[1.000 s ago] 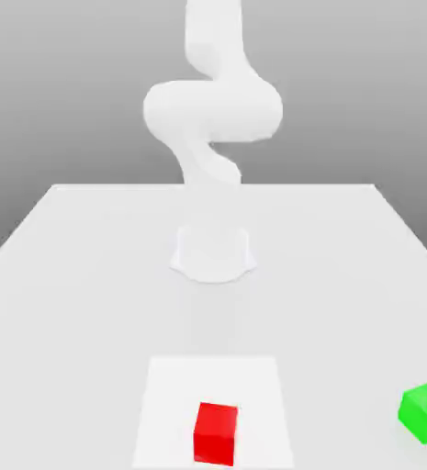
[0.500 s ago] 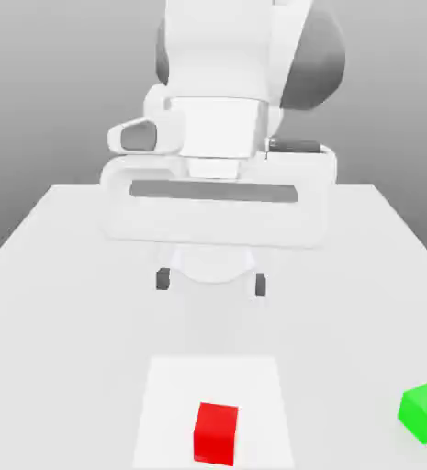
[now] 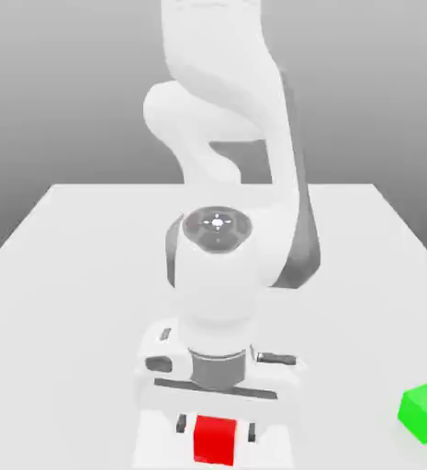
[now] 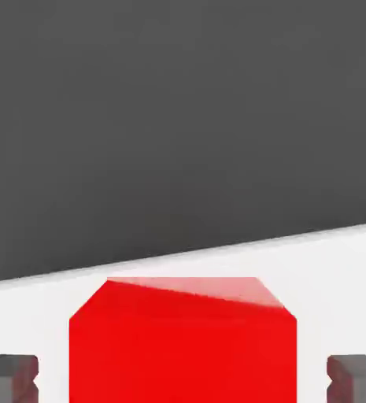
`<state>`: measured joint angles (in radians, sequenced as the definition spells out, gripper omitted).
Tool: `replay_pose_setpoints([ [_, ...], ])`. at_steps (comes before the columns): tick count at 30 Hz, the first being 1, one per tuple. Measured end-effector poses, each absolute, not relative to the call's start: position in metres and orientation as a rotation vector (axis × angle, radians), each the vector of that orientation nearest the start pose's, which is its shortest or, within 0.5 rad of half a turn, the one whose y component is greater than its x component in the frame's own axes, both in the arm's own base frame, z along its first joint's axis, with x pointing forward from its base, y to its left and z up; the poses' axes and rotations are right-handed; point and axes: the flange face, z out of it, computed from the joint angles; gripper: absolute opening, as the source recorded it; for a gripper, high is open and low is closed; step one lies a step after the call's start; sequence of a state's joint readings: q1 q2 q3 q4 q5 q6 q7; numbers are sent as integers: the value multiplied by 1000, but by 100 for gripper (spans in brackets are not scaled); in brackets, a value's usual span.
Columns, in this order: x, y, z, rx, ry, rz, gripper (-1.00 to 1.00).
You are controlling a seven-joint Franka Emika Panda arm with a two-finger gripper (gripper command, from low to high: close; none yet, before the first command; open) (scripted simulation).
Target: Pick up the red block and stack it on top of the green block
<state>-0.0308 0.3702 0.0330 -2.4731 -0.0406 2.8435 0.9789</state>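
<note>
The red block (image 3: 217,441) rests on the white table near its front edge. My gripper (image 3: 217,428) has come down straight over it, one dark fingertip on each side. In the hand view the red block (image 4: 183,338) sits between the two fingertips (image 4: 9,378), with a narrow strip of table showing on either side, so the gripper (image 4: 183,382) is open around it without touching. The green block (image 3: 425,412) stands on the table far off to the exterior view's right, apart from the arm.
The white table (image 3: 61,303) spreads wide around the arm's base. A paler square patch (image 3: 154,445) lies under the red block. My arm (image 3: 219,266) leans forward over the table's middle, hiding the base.
The arm has swung forward and down from its upright pose. The hand now sits low with its fingers on either side of the red block. Neither block has moved.
</note>
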Motion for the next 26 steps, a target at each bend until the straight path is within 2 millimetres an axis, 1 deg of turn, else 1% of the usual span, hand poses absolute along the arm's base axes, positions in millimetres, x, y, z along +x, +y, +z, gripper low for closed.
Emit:
replay_pose_setpoints([
  [2, 471, 4, 148, -2801, 1422, -2, -100],
  [3, 471, 4, 144, -2801, 1423, -1, -100],
  [4, 471, 4, 148, -2801, 1423, -1, -100],
  [6, 472, 4, 168, -2800, 1423, -1, -100],
  [8, 472, 4, 192, -2800, 1423, -1, -100],
  [9, 471, 8, 203, -2808, 1407, 0, -100],
  [10, 474, 28, 209, -2852, 1316, 1, -100],
  [12, 475, 78, 217, -2944, 1093, 4, -100],
  [14, 472, 128, 224, -3018, 866, 5, -100],
  [16, 462, 178, 230, -3076, 633, 5, -100],
  [18, 448, 228, 236, -3115, 393, 4, -100],
  [19, 440, 253, 233, -3128, 271, 2, -100],
  [20, 433, 273, 223, -3136, 172, 1, -100],
  [21, 429, 283, 211, -3139, 123, 0, -100],
  [22, 427, 288, 197, -3140, 98, 0, -100],
  [23, 425, 291, 187, -3140, 85, 0, 100],
  [26, 425, 291, 187, -3140, 85, 0, 100],
])
